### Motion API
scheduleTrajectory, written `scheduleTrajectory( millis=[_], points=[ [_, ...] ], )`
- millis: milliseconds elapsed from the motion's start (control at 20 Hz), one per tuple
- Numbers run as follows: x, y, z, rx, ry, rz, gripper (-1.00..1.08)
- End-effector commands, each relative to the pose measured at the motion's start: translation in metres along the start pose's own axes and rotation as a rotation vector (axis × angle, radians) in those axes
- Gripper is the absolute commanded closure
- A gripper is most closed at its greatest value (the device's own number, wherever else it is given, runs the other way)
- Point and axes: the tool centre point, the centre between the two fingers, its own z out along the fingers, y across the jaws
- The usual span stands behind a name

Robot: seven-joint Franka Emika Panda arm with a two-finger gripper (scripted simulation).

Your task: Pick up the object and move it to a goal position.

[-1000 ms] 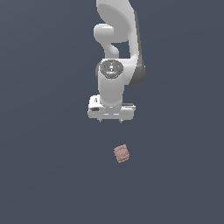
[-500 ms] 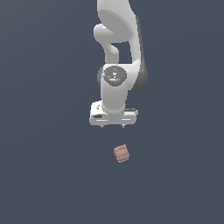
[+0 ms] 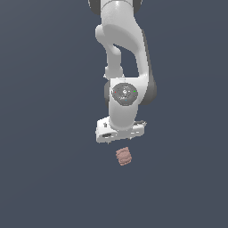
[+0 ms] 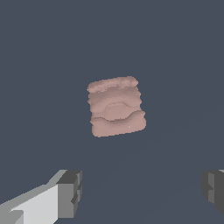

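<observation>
The object (image 3: 124, 156) is a small pinkish-brown ridged lump lying on the flat dark grey floor. It also shows in the wrist view (image 4: 116, 106), whole and unobstructed. My white gripper (image 3: 120, 136) hangs from the arm just above and behind the object in the exterior view, apart from it. In the wrist view the gripper (image 4: 142, 189) is open, with one grey fingertip (image 4: 70, 188) on each side of a wide gap. Nothing is between the fingertips.
The white arm (image 3: 122, 58) rises from the gripper to the top edge of the exterior view. The dark grey floor (image 3: 49, 169) surrounds the object on all sides.
The gripper has come down and moved toward the object, and its wrist has turned slightly. The object has not moved.
</observation>
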Motion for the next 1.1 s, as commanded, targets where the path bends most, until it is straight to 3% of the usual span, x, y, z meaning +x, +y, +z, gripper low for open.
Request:
scheduleTrajectory(
  millis=[0, 500, 1050],
  points=[
    [0.014, -0.004, 0.006, 0.001, 0.005, -0.041, -0.92],
    [0.046, -0.013, 0.022, 0.007, 0.018, -0.142, -0.92],
    [0.051, -0.015, 0.030, 0.008, 0.020, -0.159, -0.92]
  ],
)
